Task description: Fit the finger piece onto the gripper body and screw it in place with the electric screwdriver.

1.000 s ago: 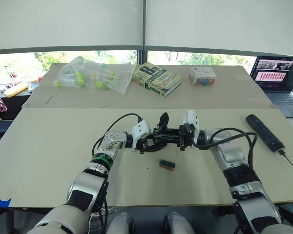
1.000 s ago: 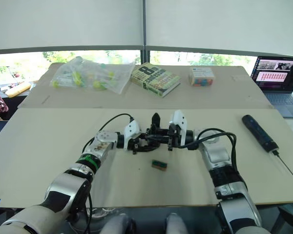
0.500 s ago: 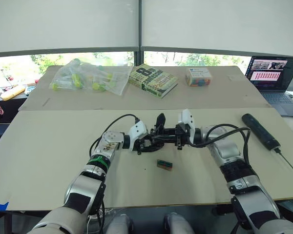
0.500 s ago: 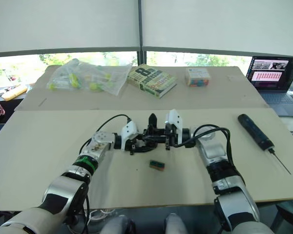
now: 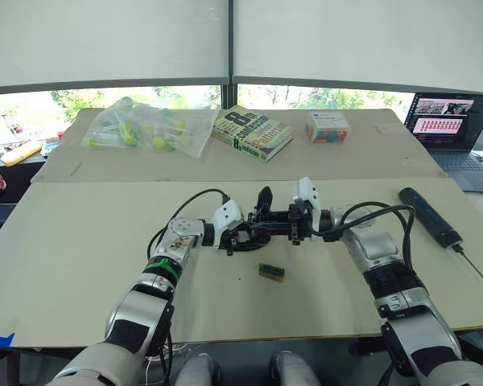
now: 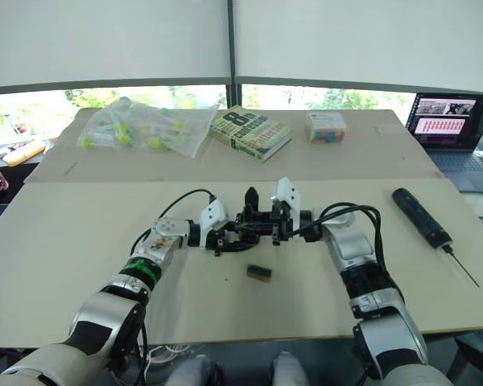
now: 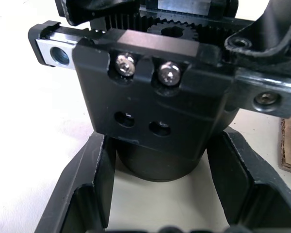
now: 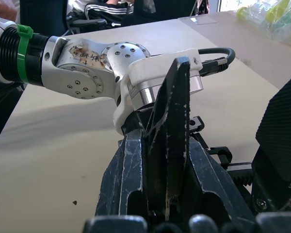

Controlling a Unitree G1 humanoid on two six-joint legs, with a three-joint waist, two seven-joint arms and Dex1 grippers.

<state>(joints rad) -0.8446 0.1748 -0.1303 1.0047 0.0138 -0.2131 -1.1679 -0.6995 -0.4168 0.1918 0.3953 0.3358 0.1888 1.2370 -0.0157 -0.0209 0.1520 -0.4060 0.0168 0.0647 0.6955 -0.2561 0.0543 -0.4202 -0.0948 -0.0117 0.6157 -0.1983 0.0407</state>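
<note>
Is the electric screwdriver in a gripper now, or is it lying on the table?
Lying on the table. The electric screwdriver rests flat, apart from the right gripper, untouched.

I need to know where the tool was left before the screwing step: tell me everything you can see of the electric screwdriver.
The electric screwdriver is a long, thick black cylinder that looks like plastic, ending in a thin metal bit. It lies flat on the table on the robot's right, bit pointing toward the near right edge. Nothing touches it besides the table; the right gripper is well away, at the middle.
</note>
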